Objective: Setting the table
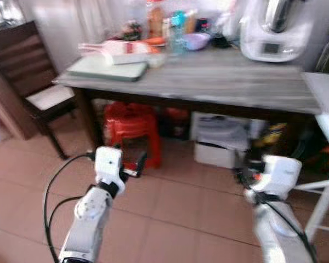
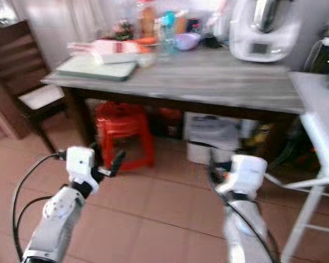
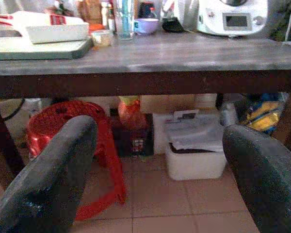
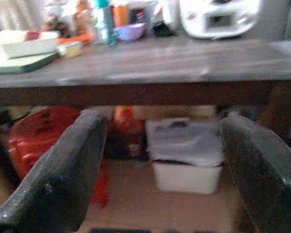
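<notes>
Grey table (image 1: 219, 82) ahead, below both grippers (image 3: 155, 160) (image 4: 160, 160); fingers spread, empty.

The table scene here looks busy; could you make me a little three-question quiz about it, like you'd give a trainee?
1. True or false: the red stool stands on top of the table.
2. Which sits at the table's left end? A) green tray B) white appliance C) purple bowl
3. Fill in: the left gripper and right gripper both have their fingers ____.

Key: 1 false, it stands under the table. 2 A. 3 open.
</notes>
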Tool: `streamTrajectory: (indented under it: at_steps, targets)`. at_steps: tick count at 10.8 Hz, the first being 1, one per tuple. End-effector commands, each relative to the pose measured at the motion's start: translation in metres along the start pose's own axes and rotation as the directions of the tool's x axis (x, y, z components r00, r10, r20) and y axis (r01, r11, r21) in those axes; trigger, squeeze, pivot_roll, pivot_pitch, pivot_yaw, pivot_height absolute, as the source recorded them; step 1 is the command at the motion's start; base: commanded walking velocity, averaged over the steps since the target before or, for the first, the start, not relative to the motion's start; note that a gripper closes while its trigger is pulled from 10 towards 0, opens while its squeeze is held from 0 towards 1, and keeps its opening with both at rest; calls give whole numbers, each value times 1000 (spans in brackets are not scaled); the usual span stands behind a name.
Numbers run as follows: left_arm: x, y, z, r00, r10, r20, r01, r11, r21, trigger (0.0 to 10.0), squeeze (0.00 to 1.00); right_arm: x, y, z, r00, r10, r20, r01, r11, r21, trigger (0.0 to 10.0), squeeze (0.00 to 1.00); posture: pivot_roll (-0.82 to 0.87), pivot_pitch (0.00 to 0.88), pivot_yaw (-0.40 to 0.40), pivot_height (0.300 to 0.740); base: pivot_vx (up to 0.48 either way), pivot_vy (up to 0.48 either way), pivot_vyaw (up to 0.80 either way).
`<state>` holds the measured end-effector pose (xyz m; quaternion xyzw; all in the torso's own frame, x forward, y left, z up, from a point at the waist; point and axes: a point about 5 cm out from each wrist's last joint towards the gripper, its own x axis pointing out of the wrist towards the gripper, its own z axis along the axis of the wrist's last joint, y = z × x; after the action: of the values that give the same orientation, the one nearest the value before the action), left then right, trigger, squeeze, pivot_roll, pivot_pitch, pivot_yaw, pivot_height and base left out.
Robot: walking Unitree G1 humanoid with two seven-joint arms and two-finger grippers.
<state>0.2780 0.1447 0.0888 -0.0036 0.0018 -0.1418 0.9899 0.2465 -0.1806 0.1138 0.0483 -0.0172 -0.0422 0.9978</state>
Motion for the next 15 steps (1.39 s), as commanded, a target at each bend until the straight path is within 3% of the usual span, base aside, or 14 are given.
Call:
streamTrajectory:
  at_steps: [1,3,5,15]
  targets:
    - [-9,14,-4,998,64,-17,-64,998,14,10000,0,-2,9,4,999,34,16,-34,999,11,10000,0,-48,0,3,740,0,-304,0]
    - [-12,10,-5,998,52,-20,-51,998,21,10000,0,-9,6,-1,999,32,-11,-31,999,5,10000,0,-43,0,-1,740,0,-304,-272]
    - [-6,9,1,999,40,-4,-40,999,19,10000,0,-4,9,2,999,32,1,-32,999,11,10000,0,-41,0,1,740,0,-304,-734]
    - [-1,0,3,1000,20,-2,-20,1000,12,10000,0,-2,6,5,999,37,8,-37,999,-2,10000,0,-51,0,-7,740,0,-305,0]
